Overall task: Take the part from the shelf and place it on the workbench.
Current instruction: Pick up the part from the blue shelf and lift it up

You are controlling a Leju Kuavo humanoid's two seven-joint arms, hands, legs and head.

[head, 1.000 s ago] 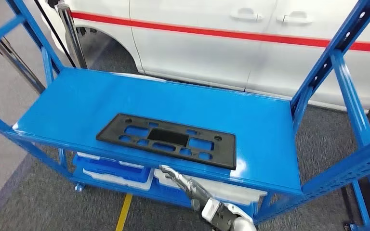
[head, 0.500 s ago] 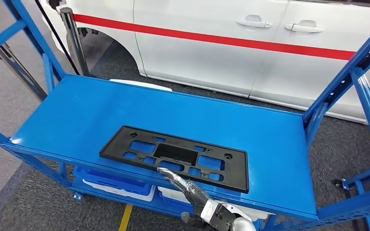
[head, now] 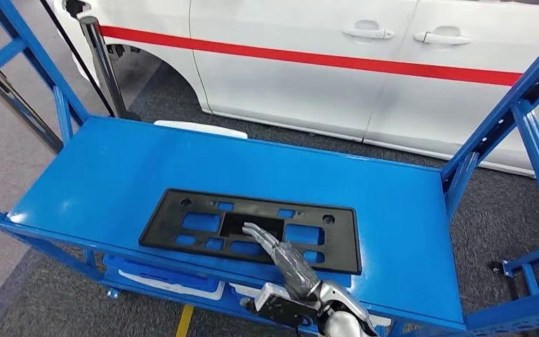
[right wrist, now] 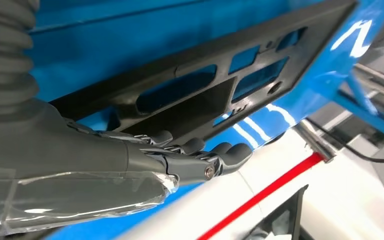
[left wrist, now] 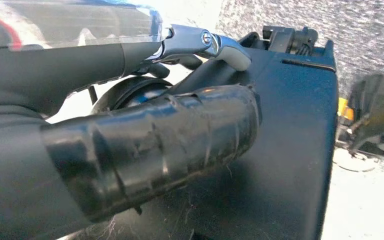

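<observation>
The part is a flat black rectangular frame with several cutouts, lying near the front edge of the blue shelf top. My right hand reaches in over the shelf's front edge, its fingers stretched out over the middle of the part and holding nothing. In the right wrist view the fingers lie just above the part; whether they touch it I cannot tell. The left wrist view has my left hand with thumb and finger held straight, gripping nothing.
A white car with a red stripe stands close behind the shelf. Blue uprights rise at the shelf's right and left ends. Blue and white bins sit on the lower level. A metal post stands at the back left.
The camera has shifted a little. My right hand has moved forward from the shelf's front edge to over the middle of the part. The part has turned a little.
</observation>
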